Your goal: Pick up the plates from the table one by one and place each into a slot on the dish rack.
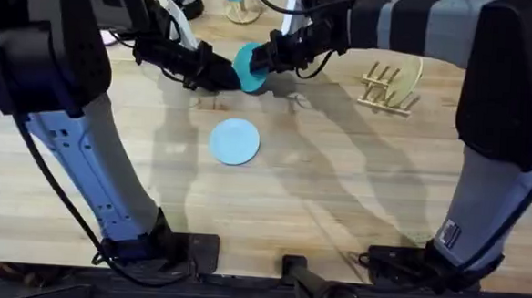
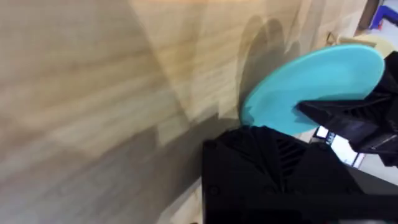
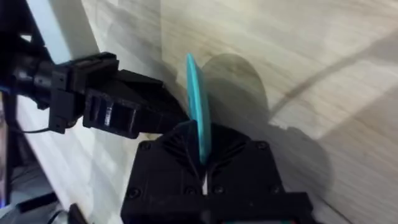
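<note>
Black fingers of the right gripper [image 3: 202,155] pinch the edge of the teal plate [image 1: 247,66], held on edge above the table [image 1: 338,171] at the far middle. We see the left gripper [image 1: 226,74] touching the same plate from the left; its fingers are shut. Both arms reach far and inward. We count 3 plates: the pale blue plate [image 1: 234,141] lies flat mid-table. 1 dish rack [image 1: 388,87] stands far right on the pale planks.

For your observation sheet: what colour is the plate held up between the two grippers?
Teal; the plate shows best in the left wrist view.
</note>
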{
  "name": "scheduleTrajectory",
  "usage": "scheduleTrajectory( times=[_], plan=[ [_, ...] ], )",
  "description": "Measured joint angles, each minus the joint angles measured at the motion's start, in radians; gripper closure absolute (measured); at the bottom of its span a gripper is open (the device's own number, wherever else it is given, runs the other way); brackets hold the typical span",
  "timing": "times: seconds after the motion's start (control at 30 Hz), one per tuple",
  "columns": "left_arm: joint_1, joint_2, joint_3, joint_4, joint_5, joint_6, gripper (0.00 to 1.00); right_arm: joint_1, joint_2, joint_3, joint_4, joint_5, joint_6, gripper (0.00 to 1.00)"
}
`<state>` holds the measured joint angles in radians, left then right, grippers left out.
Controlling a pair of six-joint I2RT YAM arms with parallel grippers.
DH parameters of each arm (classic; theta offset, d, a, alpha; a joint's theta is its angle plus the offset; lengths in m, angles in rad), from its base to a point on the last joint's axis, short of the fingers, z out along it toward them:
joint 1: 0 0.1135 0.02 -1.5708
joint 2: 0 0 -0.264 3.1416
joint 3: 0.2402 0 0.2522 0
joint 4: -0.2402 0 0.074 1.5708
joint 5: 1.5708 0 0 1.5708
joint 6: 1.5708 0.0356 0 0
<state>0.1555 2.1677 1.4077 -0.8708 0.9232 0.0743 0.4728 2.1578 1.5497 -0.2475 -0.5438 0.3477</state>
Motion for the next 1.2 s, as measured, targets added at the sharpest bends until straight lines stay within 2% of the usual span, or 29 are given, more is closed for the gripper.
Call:
scheduleTrajectory(
  times=[0.27, 0.47, 0.63, 0.8, 1.2],
  plan=[
    [-0.002, 0.016, 0.102, -0.243, -0.074, 0.105, 0.960, -0.019, 0.006, 0.000, -0.063, -0.092, -0.001, 0.971],
    [-0.002, -0.020, 0.214, -0.338, -0.142, 0.150, 0.960, -0.029, -0.034, 0.000, -0.089, -0.100, -0.032, 0.971],
    [-0.002, -0.175, 0.247, -0.385, -0.175, 0.162, 0.960, -0.029, -0.151, 0.000, -0.131, -0.100, -0.082, 0.972],
    [-0.002, -0.364, 0.259, -0.443, -0.221, 0.169, 0.960, -0.029, -0.288, 0.000, -0.269, -0.055, -0.157, 0.972],
    [-0.002, -0.733, 0.259, -0.607, -0.414, 0.174, 0.960, -0.029, -0.593, 0.000, -0.611, 0.244, -0.312, 0.974]
  ],
)
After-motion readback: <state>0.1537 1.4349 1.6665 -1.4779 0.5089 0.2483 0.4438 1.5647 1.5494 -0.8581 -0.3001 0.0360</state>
